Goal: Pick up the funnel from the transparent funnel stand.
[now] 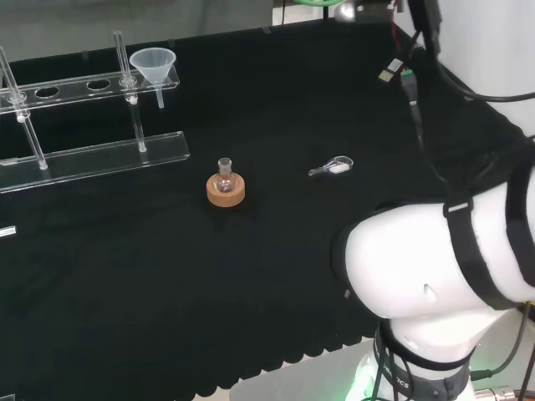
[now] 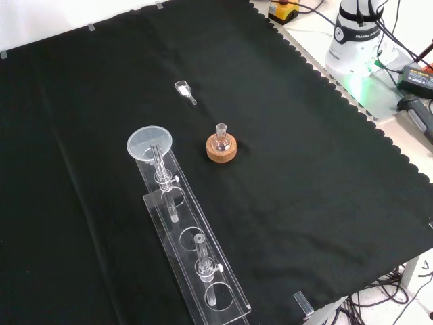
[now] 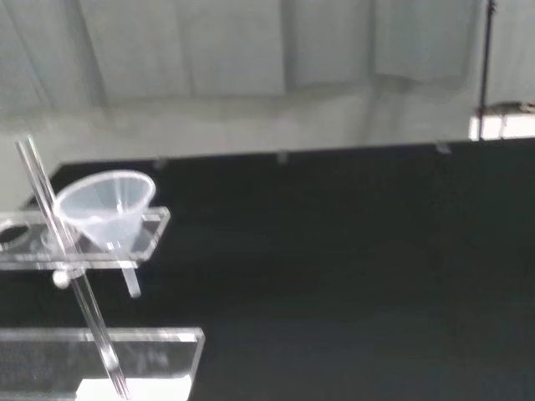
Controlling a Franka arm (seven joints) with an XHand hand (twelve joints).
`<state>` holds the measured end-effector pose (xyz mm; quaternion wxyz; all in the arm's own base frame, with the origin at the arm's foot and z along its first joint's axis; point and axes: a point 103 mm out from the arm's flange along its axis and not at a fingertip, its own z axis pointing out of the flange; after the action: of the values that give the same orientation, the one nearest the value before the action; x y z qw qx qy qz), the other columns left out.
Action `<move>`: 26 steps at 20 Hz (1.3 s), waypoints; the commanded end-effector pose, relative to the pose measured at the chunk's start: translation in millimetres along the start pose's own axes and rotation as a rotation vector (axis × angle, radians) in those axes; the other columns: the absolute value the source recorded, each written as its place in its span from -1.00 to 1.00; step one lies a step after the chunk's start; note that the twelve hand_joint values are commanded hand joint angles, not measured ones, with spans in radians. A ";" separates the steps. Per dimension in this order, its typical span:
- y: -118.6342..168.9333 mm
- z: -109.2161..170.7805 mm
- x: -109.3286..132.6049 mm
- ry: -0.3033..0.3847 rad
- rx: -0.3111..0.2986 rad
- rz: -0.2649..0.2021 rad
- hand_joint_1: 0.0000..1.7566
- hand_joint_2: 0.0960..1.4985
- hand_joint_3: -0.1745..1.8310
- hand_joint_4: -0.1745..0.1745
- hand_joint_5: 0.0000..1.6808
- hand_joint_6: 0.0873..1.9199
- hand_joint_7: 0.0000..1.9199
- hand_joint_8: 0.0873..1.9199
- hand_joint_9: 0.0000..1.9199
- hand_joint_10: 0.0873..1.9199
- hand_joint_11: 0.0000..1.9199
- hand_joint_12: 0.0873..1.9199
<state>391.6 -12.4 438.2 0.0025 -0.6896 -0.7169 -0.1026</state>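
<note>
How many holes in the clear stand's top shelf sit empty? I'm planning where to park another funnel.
3, going by the front view: one just in front of the funnel, one mid-shelf, one at the near end. The funnel fills the fourth.

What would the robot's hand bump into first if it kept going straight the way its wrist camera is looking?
Probably the bare black cloth on the table. The funnel, sitting in the end hole of the clear funnel stand, lies well off to the side of the camera's centre. Depth is hard to judge here.
</note>
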 end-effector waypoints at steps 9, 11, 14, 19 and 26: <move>141.3 147.4 106.5 0.077 0.049 -0.104 -0.91 0.08 -0.73 0.41 -1.00 -1.00 -1.00 -1.00 -1.00 -1.00 -1.00 -0.93; 151.4 159.8 113.4 0.065 0.086 -0.117 -0.91 0.08 -0.73 0.41 -1.00 -1.00 -1.00 -1.00 -1.00 -1.00 -1.00 -0.93; 167.4 178.2 129.2 0.045 0.145 -0.130 -0.91 0.08 -0.73 0.40 -1.00 -1.00 -1.00 -1.00 -1.00 -1.00 -1.00 -0.94; 181.0 197.5 141.4 0.029 0.226 -0.137 -0.91 0.08 -0.73 0.38 -1.00 -1.00 -1.00 -1.00 -1.00 -1.00 -1.00 -0.94; 188.4 213.4 150.9 0.091 0.290 -0.151 -0.90 0.08 -0.73 0.36 -1.00 -1.00 -1.00 -1.00 -1.00 -1.00 -1.00 -0.94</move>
<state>600.4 146.4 293.5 0.0884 -0.6357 -0.7651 -0.0516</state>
